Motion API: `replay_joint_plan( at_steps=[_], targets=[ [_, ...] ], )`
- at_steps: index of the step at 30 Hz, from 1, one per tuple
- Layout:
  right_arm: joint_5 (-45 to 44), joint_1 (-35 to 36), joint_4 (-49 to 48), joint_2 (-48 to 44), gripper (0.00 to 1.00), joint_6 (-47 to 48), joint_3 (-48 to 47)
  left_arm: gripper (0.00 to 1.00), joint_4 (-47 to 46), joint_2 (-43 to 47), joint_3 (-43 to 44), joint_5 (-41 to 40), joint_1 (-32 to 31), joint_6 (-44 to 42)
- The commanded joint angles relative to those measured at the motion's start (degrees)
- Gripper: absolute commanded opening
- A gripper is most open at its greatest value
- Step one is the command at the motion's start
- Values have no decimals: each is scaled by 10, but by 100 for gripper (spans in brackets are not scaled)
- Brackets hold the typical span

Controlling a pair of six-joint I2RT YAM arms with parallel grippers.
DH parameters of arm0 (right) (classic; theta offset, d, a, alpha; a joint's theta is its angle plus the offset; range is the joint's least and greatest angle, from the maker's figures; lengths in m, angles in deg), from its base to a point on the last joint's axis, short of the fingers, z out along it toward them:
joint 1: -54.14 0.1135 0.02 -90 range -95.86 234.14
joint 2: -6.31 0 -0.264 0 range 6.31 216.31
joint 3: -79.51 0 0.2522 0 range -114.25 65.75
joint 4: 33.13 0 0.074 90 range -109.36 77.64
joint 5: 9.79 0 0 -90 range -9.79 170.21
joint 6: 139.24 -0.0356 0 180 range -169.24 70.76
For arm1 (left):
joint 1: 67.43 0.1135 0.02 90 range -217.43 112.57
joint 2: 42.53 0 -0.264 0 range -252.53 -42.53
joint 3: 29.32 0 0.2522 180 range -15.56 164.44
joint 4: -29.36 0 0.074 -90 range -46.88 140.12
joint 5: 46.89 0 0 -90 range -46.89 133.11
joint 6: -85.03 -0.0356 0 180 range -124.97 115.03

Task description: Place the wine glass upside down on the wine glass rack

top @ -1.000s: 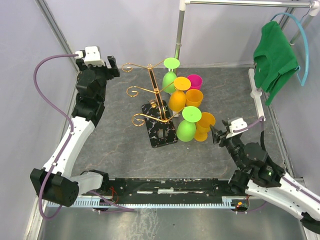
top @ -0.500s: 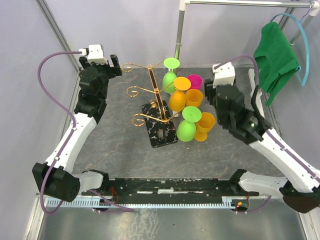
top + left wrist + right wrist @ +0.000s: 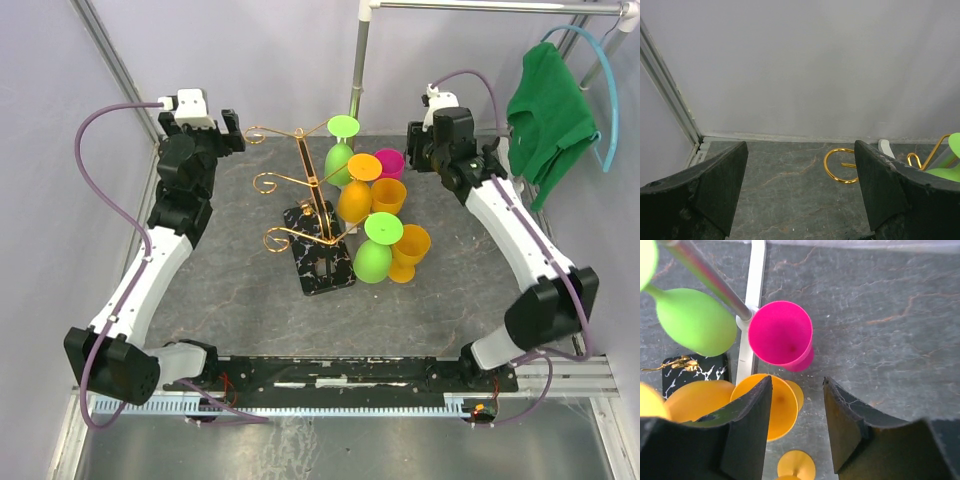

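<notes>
Jaws half open and empty, we found the right gripper (image 3: 796, 390) above the upright pink wine glass (image 3: 780, 332), on the table (image 3: 250, 300) near the wine glass rack (image 3: 322, 265); the left gripper (image 3: 800, 150) gaped.

"What does the surface (image 3: 230, 290) look like?"

"It is dark grey, with thin pale lines like stone."

"What stands on it?"

"The black foot of the wine glass rack (image 3: 322, 268) is in the middle. To its right stand a pink glass (image 3: 389, 163), an orange glass (image 3: 388, 195) and a second orange glass (image 3: 411, 243), all mouth up. A white bar (image 3: 757, 270) lies flat beside the pink one."
</notes>
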Motion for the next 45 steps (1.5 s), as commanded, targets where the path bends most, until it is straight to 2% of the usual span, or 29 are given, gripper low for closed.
replay_joint_plan(
  at_steps=[1,7,16,23,33,36,40,41,45],
  targets=[
    [99,-26,-74,53,51,-34,-35,93,-22,26,-8,4,2,-14],
    [100,-31,-79,133,50,-30,-80,93,-21,31,-9,-1,1,-15],
    [50,-30,-55,189,50,-10,-127,93,-21,10,3,7,2,6],
    [39,-30,-25,218,50,1,-141,93,-14,-18,26,8,1,5],
    [33,-31,-2,234,48,-13,-114,93,9,-33,45,8,1,6],
    [40,-31,0,239,38,-10,-110,93,13,-38,52,10,2,9],
    [42,-31,2,240,5,-1,-113,93,12,-48,62,19,1,19],
    [39,-31,2,237,1,2,-114,93,12,-51,65,23,2,25],
    [6,-31,4,214,1,24,-112,93,18,-62,83,36,2,58]
  ],
)
